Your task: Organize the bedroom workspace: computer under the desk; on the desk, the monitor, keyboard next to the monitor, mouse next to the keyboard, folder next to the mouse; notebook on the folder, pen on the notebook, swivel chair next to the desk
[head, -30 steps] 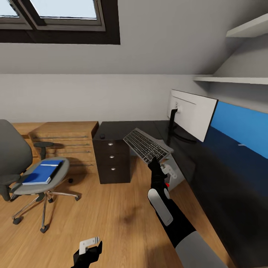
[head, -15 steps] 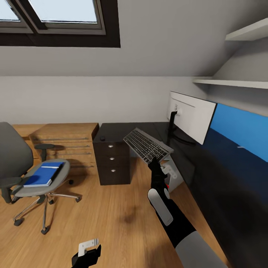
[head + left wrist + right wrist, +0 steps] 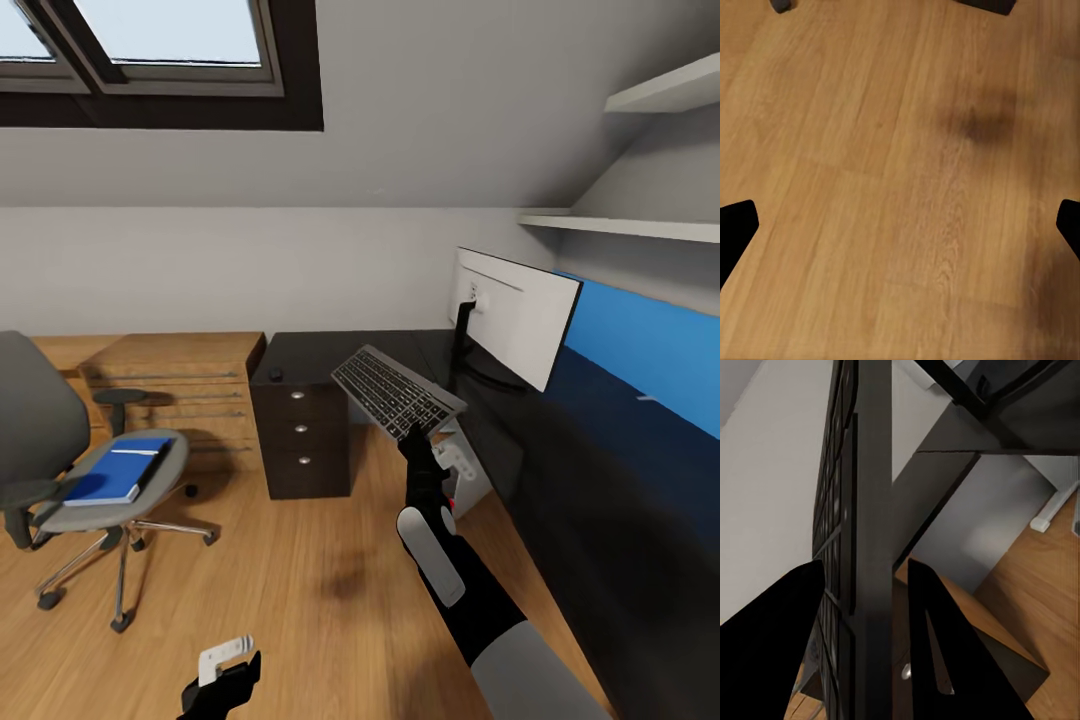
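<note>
Our right gripper (image 3: 412, 432) pinches the keyboard (image 3: 395, 392) aloft at the desk (image 3: 600, 470) edge, in the head view. Left wrist view: our left gripper (image 3: 900, 225) spread wide over floor (image 3: 900, 150). Right wrist view: fingers (image 3: 945, 652) straddle the keyboard's edge.

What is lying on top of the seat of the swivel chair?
On the swivel chair seat lies a blue book, with a thin white pen across it. Whatever lies beneath the book is covered.
</note>
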Robot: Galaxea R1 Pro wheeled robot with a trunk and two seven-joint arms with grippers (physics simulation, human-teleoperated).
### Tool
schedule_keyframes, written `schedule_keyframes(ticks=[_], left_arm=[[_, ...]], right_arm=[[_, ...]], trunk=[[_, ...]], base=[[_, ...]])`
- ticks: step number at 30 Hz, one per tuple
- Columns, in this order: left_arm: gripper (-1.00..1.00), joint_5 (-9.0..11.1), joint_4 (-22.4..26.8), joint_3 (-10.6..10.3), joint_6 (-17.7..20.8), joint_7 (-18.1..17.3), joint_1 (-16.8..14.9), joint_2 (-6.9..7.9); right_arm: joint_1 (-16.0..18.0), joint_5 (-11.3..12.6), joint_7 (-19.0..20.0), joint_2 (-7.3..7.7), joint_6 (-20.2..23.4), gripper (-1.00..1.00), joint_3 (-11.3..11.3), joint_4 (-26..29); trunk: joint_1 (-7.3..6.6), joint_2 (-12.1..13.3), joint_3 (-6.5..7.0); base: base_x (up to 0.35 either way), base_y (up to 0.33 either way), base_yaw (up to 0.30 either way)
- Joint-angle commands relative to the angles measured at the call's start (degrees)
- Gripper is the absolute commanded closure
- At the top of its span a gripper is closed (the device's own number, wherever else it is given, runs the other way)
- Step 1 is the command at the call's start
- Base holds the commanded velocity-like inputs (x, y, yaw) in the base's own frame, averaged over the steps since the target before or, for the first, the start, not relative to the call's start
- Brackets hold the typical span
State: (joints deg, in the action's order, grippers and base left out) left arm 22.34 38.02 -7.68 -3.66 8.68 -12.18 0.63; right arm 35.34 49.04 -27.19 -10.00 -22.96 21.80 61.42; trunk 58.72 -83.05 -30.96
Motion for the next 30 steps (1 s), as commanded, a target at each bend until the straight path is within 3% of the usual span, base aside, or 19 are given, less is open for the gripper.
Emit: schedule_keyframes(ticks=[1, 17, 30], left_arm=[[-1.00, 0.6, 0.0, -0.4, -0.3, 0.5, 0.0, 0.13], [-1.00, 0.6, -0.1, -0.3, -1.0, 0.6, 0.0, 0.24], [-1.00, 0.6, -0.1, -0.2, -1.1, 0.6, 0.0, 0.27]], right_arm=[[0.1, 0.2, -0.1, 0.00, -0.3, 1.00, 0.1, 0.0], [0.1, 0.1, -0.1, 0.00, -0.4, 1.00, 0.0, -0.1], [0.0, 0.2, -0.1, 0.00, -0.3, 1.00, 0.0, -0.1]], trunk=[[0.01, 0.0, -0.06], [0.01, 0.0, -0.06], [0.01, 0.0, -0.06]], base=[[0.247, 0.000, 0.000], [0.308, 0.043, 0.043], [0.316, 0.178, 0.133]])
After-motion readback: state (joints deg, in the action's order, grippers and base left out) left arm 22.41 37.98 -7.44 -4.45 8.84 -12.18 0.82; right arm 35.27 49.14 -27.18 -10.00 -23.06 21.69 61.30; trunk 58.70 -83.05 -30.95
